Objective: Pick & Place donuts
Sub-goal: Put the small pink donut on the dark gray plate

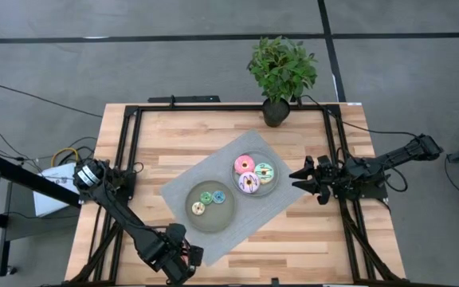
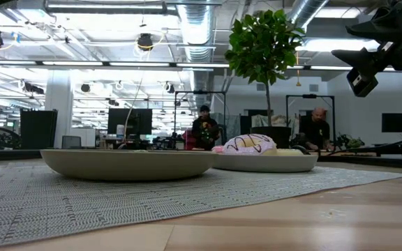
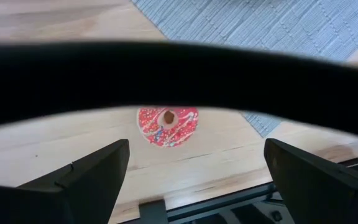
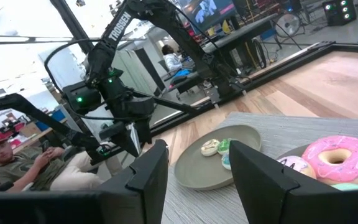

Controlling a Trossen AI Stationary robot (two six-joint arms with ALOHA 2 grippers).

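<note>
A tiny red donut (image 3: 168,126) lies flat on the bare wood near the table's near edge, beside a corner of the grey mat (image 3: 278,28). My left gripper (image 3: 197,180) hangs open above it, one finger on either side, touching nothing; it also shows in the high view (image 1: 182,265), where it hides the donut. The nearer grey plate (image 1: 223,217) holds tiny yellow (image 1: 199,209), green (image 1: 206,197) and blue (image 1: 218,195) donuts. The farther plate (image 1: 271,185) holds pink (image 1: 244,164), yellow-green (image 1: 264,171) and purple-white (image 1: 249,182) donuts. My right gripper (image 1: 296,180) is open, just right of that plate.
The grey mat (image 1: 285,199) lies slantwise under both plates in the middle of the table. A potted plant (image 1: 281,72) stands at the far edge. A black frame (image 1: 126,151) runs along the table's sides. People sit in the room beyond the table.
</note>
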